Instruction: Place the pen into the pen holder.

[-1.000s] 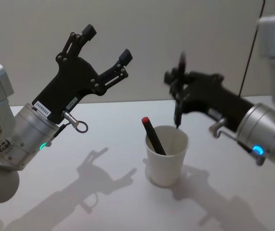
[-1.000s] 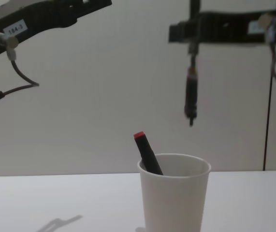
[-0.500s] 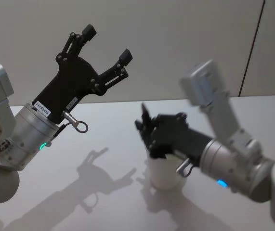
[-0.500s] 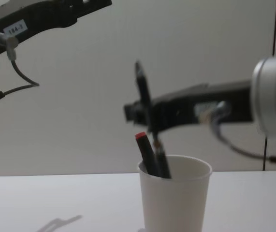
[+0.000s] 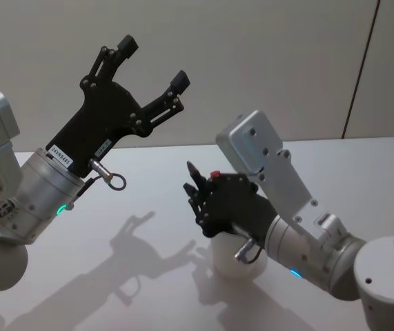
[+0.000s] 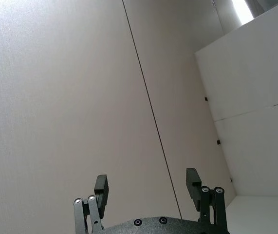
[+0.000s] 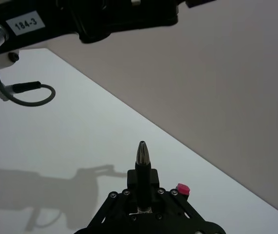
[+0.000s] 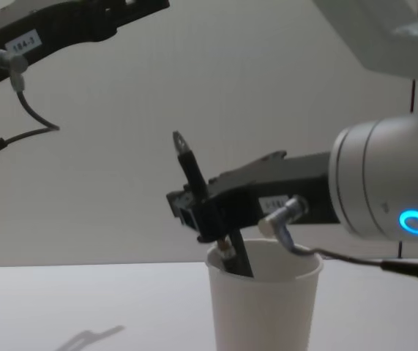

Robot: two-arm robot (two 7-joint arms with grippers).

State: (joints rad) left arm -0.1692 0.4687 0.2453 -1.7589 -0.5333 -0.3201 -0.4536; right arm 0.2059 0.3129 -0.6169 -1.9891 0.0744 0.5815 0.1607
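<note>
The right hand (image 8: 194,208) sits directly above the mouth of the pen holder (image 8: 263,307), its fingers closed on the pen (image 8: 187,164), which leans away from vertical so that its lower end dips just inside the rolled rim while its metal tip points up and away from the cup. This low, tilted hold appears intended to bring the barrel within the holder's wall before release, so that the pen would drop in rather than tip out over the rim. A second pen with a red cap (image 5: 215,174) is already lodged in the pen holder, and the held pen lies close beside it. The left hand (image 5: 152,69) is raised well above and to the left of the pen holder, fingers spread apart and holding nothing, apparently kept clear of the working arm. In the head view the right hand and its forearm cover most of the pen holder, leaving only the base visible on the worktop (image 5: 141,200). How deep the held pen reaches inside cannot be made out, since the holder's wall hides the lower part in the chest view.
</note>
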